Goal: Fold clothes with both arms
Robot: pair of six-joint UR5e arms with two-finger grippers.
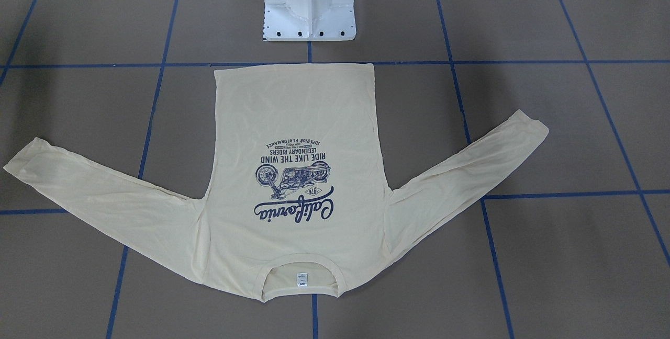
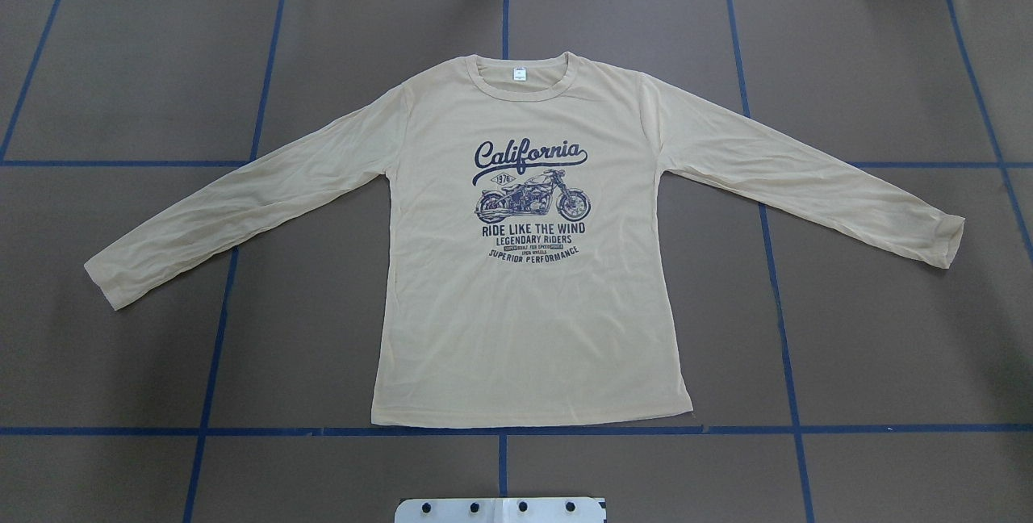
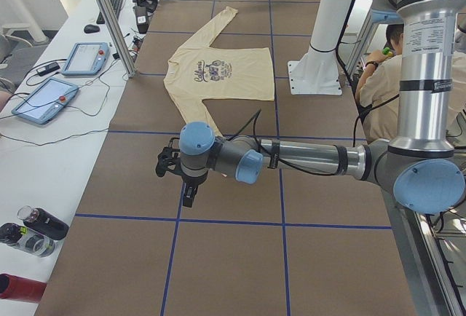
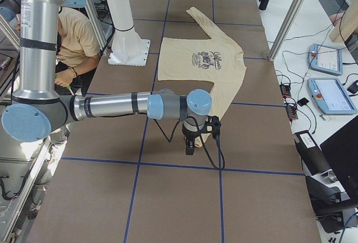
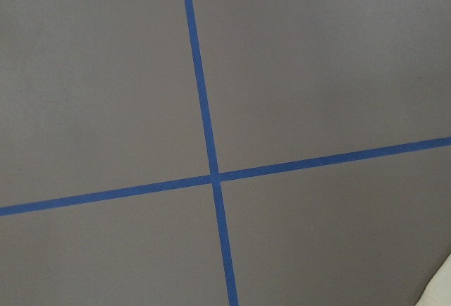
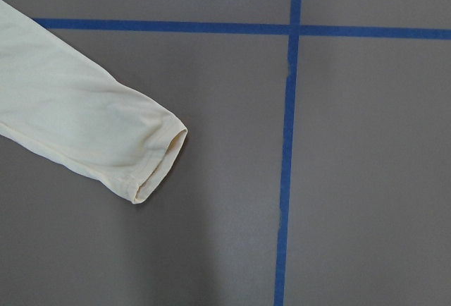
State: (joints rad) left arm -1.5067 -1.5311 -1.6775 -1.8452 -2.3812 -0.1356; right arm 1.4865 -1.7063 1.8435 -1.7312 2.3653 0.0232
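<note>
The cream-yellow long-sleeved T-shirt (image 2: 524, 329) lies flat and print-up on the brown table, sleeves spread, collar away from the robot; it also shows in the front view (image 1: 293, 114). My left gripper (image 3: 188, 194) hangs over bare table just past the left sleeve's end; only the side view shows it, so I cannot tell if it is open. A sliver of fabric (image 5: 441, 293) shows in the left wrist view. My right gripper (image 4: 190, 145) hangs by the right sleeve's cuff (image 6: 158, 161); I cannot tell its state either.
The white pedestal base (image 1: 309, 9) stands just behind the shirt's hem. Blue tape lines (image 2: 500, 430) grid the table. A seated person (image 4: 72, 36) is behind the robot. Teach pendants (image 3: 44, 97) and bottles (image 3: 33, 228) lie on the side bench.
</note>
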